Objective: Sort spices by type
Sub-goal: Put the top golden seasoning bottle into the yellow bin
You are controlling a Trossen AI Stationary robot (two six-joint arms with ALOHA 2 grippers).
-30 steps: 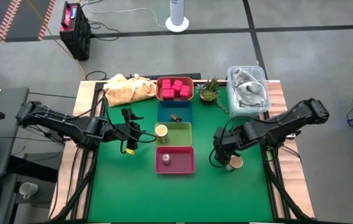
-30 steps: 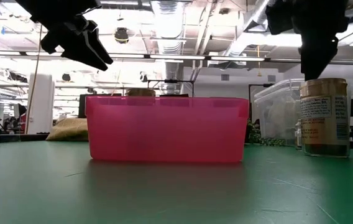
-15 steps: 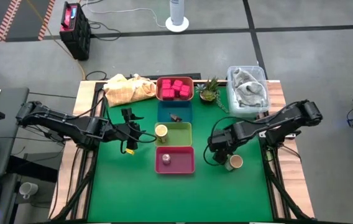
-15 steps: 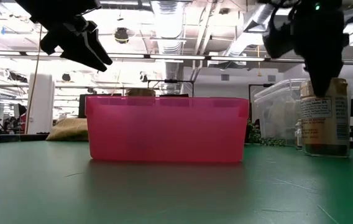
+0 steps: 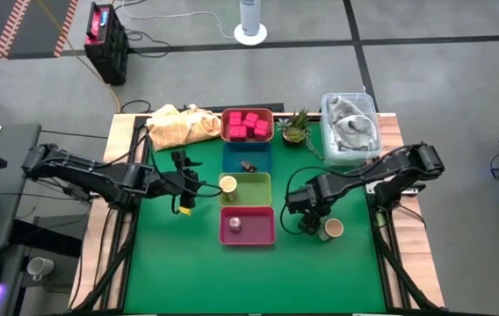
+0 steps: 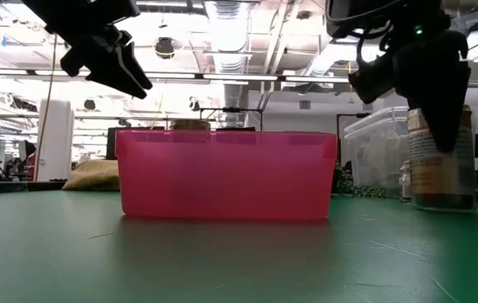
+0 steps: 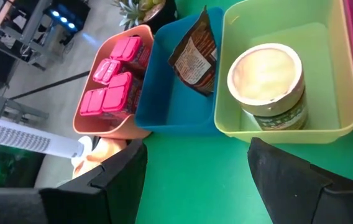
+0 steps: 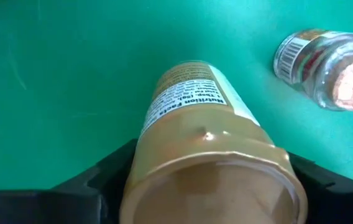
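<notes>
The right gripper (image 5: 305,213) stands over the green mat just right of the pink tray (image 5: 267,235), its dark fingers (image 8: 102,171) spread to either side of a tan cylinder (image 8: 207,149) with a cream top — they flank it closely, though I cannot tell whether they press on it. A second tan cylinder (image 5: 332,229) stands just beside it, and a small clear jar (image 8: 325,65) stands near. The left gripper (image 5: 184,186) hovers open and empty left of the row of trays. In that row, the salmon tray (image 7: 84,125) holds pinkish-red boxes (image 7: 111,78), the blue tray (image 7: 176,115) a dark packet (image 7: 195,53), the green tray (image 7: 288,134) a cream-topped cylinder (image 7: 266,78) — and the pink tray one small round jar (image 5: 235,224).
</notes>
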